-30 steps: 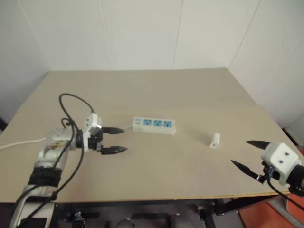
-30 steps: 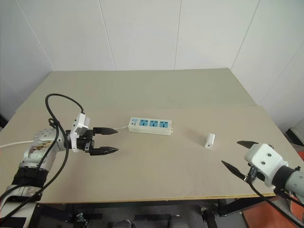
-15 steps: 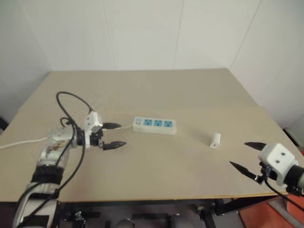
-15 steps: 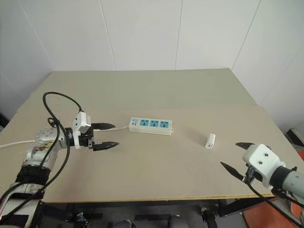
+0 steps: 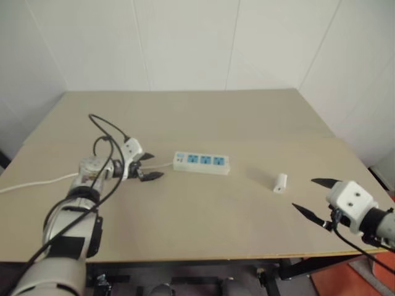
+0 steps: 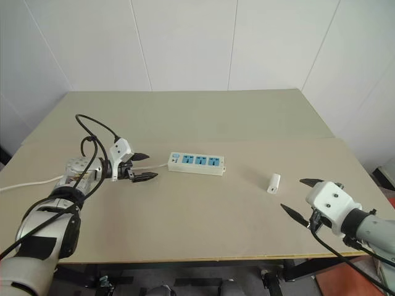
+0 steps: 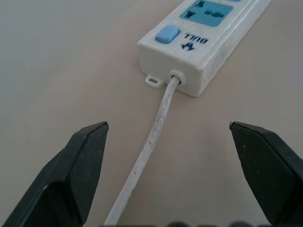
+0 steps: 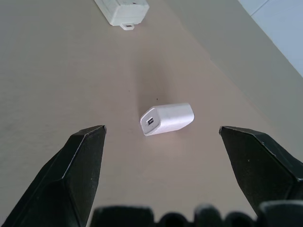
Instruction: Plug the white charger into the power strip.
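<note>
Left eye view takes in a tan table (image 5: 203, 209) set against white wall panels, with the power strip (image 5: 200, 162) as the fixed mark near its middle. To the left of the strip, a white cord (image 5: 31, 184) runs across the tabletop from the table's left edge toward the strip's near end. The left gripper (image 5: 148, 166) hovers just left of the strip, its two black fingers spread apart and empty, pointing at the strip's cord end. Left wrist view shows those fingers (image 7: 80, 165) standing wide on either side of the cord (image 7: 151, 142), clear of it, with the cord entering the strip's end wall beside a blue switch (image 7: 167, 34) and the first blue socket face (image 7: 210, 10) beyond. The strip lies flat, its three blue socket faces in a row facing up. To the right of the strip, well apart from it, the white charger (image 5: 279, 182) lies alone on the tabletop. Farther right again, near the table's front right edge, the right gripper (image 5: 315, 198) hangs released, fingers wide and holding nothing, aimed toward the charger. Right wrist view shows the charger (image 8: 167, 118) lying on its side between the spread fingers (image 8: 75, 170) but beyond their tips, a small port in its end face, with the strip's far end (image 8: 122, 10) farther off.
</note>
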